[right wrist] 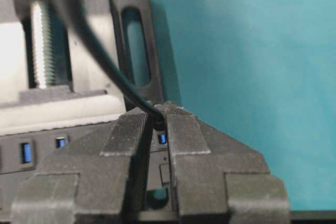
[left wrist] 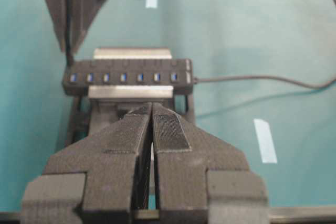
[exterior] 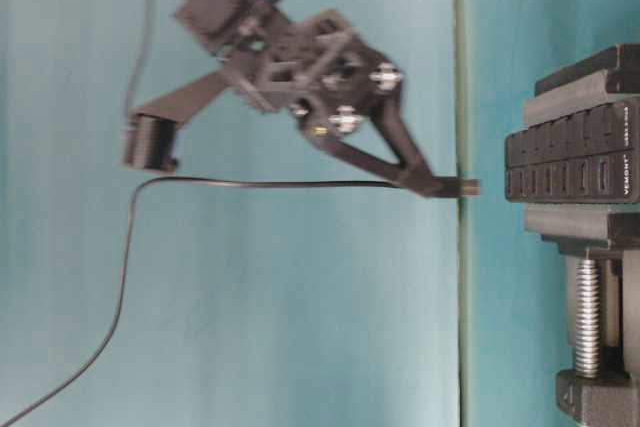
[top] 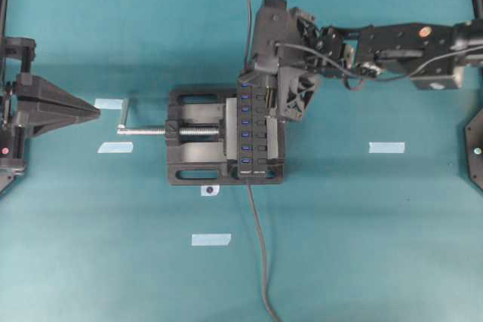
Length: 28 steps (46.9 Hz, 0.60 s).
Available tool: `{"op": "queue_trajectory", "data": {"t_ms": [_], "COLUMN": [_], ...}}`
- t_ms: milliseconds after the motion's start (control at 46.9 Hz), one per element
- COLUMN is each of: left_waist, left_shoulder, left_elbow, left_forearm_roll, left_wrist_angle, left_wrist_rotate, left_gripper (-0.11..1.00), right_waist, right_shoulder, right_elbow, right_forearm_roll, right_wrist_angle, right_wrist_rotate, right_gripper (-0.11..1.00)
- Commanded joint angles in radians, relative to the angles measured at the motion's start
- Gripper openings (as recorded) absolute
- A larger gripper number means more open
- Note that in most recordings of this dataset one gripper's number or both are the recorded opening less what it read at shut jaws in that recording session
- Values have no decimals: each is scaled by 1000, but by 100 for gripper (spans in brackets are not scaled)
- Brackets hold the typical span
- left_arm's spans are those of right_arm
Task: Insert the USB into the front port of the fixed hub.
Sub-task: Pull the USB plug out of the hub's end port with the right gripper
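Teal cloth covers the whole table (top: pixel 392 246), with a few pale tape strips (top: pixel 386 147) stuck to it and nothing of the room visible past its edges.

At the centre, the fixed hub (top: pixel 253 127) is clamped in a black vise (top: pixel 195 141) whose silver screw (top: pixel 151 131) points toward the left side of the overhead view. The hub's row of small blue ports faces up, and its own dark cable (top: pixel 260 262) trails off the near edge of the table. The USB (exterior: pixel 462 187) is pinched at the tip of the right gripper (exterior: pixel 440 185); in the table-level view its metal end juts out from the fingertips and stands just short of the hub, not touching it. Its thin cable (exterior: pixel 250 183) runs back from the plug and curves away out of frame.

From overhead the plug itself is hidden under the right gripper's body, which covers the far end of the hub. In the right wrist view the cable (right wrist: pixel 105 61) is blurred and the plug cannot be made out between the pads; only one blue port (right wrist: pixel 162 138) shows in the gap.

The right arm reaches in from the right, wrist angled toward the hub's far end, jaws clamped on the USB. The left gripper (top: pixel 94 111) rests well to the left of the vise, its jaws pressed together on nothing, pointing at the hub.
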Motion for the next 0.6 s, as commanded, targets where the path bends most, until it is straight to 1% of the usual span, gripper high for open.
{"op": "queue_trajectory", "data": {"t_ms": [0,320,575], "left_waist": [3,3,3], "left_shoulder": [2,0,-3], "left_elbow": [-15,-14,-11], "left_forearm_roll": [3,3,3], "left_wrist_angle": [-14,-12,-14], "left_wrist_rotate": [-2,-2,-3], "left_gripper": [0,0,0], "right_waist": [9,57,106], "right_shoulder": [-51,-133,-170], "right_elbow": [-31,-41,-41], "right_forearm_roll": [3,6,6], "right_wrist_angle": [28,83,121], "right_wrist_rotate": [15,23,86], "right_gripper": [7,7,7]}}
